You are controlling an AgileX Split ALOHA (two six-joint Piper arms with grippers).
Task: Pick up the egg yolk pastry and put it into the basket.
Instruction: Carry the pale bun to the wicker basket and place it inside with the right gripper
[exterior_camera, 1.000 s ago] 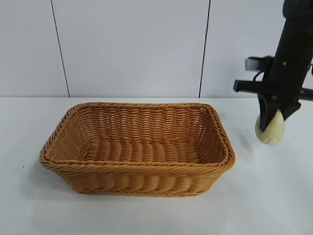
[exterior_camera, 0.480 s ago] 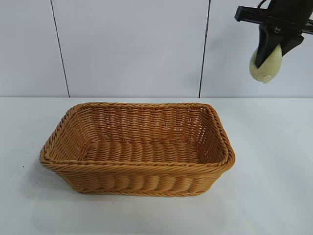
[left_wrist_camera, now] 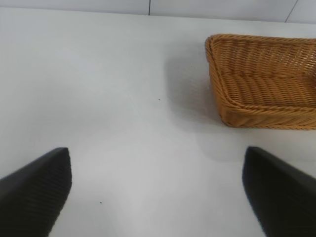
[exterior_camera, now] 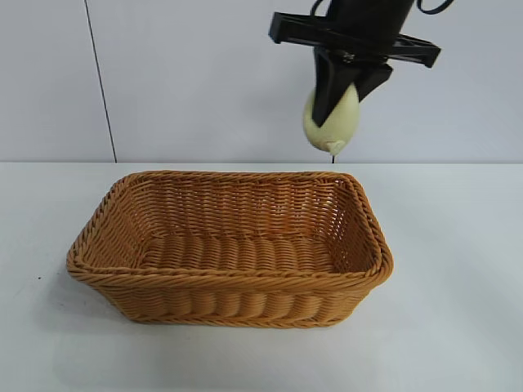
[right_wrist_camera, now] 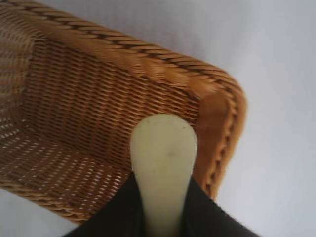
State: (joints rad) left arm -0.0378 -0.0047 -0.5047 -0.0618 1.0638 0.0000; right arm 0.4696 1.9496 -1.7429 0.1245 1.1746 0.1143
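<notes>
Hanging from right hand, egg yolk pastry sits clamped betw. fingertips, above basket rim.

right arm: black, matte casing; thin black cable looping at the top
crossbar: flat black bar, wider than the fingers
right gripper: two black tapered wedge fingers, narrowing to points
left gripper: two black fingers, finely ribbed texture, blunt angled tips
</notes>
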